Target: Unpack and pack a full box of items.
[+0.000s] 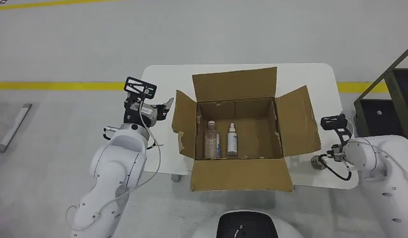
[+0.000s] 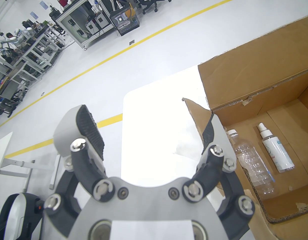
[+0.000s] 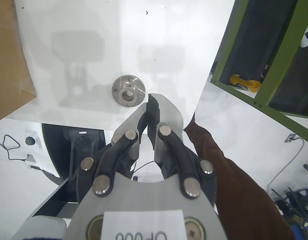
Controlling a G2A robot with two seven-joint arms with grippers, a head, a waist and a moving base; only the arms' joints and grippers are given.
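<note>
Since a clear bottle [image 1: 210, 142] and a spray bottle [image 1: 232, 140] lie side by side on the floor of the open box [image 1: 242, 174], unpacking is judged unfinished. The left pincer [image 2: 147, 121] is held wide open above the bench [image 1: 166, 78], just outside the box's side flap; the right pincer [image 3: 149, 106] is closed on nothing, near a metal flange [image 3: 128, 94]. The flap should be cleared first, then the clear bottle gripped across its middle, gently, since thin plastic may be crushed.
</note>
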